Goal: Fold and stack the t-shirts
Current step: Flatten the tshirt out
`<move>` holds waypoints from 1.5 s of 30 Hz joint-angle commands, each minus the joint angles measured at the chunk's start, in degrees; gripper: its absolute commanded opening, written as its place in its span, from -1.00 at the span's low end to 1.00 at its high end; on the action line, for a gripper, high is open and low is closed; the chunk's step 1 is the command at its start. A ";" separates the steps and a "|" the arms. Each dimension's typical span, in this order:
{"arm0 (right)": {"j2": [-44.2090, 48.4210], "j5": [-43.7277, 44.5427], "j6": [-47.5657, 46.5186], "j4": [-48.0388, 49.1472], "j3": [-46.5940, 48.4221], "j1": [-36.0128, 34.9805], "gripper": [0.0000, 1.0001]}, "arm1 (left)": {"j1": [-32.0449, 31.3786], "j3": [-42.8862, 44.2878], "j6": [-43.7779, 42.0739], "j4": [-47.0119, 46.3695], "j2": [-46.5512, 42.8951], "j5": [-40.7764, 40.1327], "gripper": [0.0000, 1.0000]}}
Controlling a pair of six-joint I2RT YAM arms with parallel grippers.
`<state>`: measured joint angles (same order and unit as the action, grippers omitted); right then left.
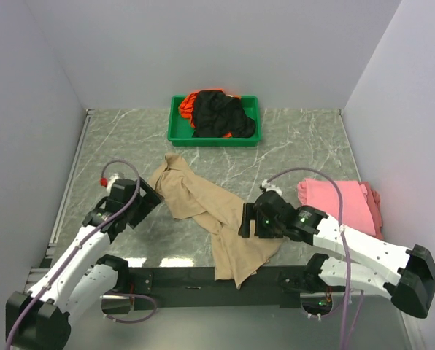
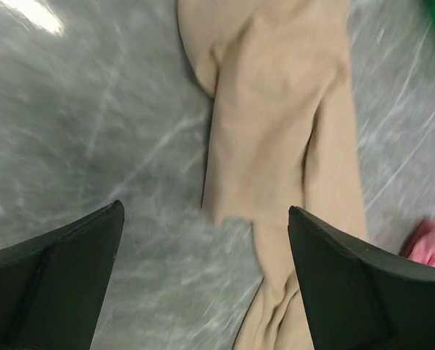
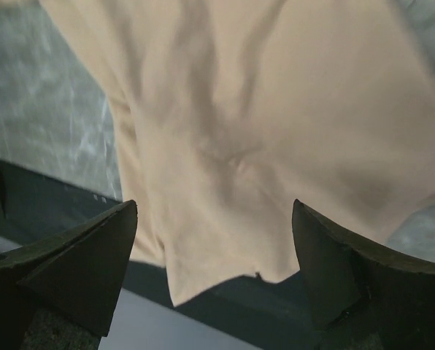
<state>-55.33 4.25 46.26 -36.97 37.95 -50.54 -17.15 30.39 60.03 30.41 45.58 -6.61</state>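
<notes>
marble table (image 1: 305, 146), crumpled tan t-shirt (image 1: 210, 211) overhanging near edge

Plain tan tee (image 1: 210, 208) between left claw (image 1: 153, 195) and right claw (image 1: 244, 220); pink tee (image 1: 341, 204) right of both. Black tee (image 1: 221, 115), orange tee (image 1: 186, 108), green tray (image 1: 203, 138), grey white-veined table (image 1: 130, 138).

Overhead and close wrist views share tan t-shirt (image 1: 203, 204).
</notes>
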 commanded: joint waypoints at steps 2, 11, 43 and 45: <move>-2.57 -5.73 6.03 4.61 -5.59 -2.72 0.84 | -2.97 -3.23 -1.85 -8.42 2.40 10.74 0.99; -20.05 -0.91 2.35 6.91 -1.48 8.07 0.82 | -7.11 -4.73 -0.62 -13.10 9.08 10.83 0.99; 5.68 -2.40 1.46 -6.10 -4.72 6.17 0.85 | -11.42 0.19 4.31 -20.91 30.78 4.15 -0.19; 5.06 -2.32 3.48 -5.66 -5.69 4.67 0.84 | -11.50 0.11 4.22 -21.45 31.76 4.67 -0.57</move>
<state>-50.19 2.72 45.34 -41.52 33.65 -44.25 -28.18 30.26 64.51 10.15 75.24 -2.83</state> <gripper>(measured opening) 0.924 0.258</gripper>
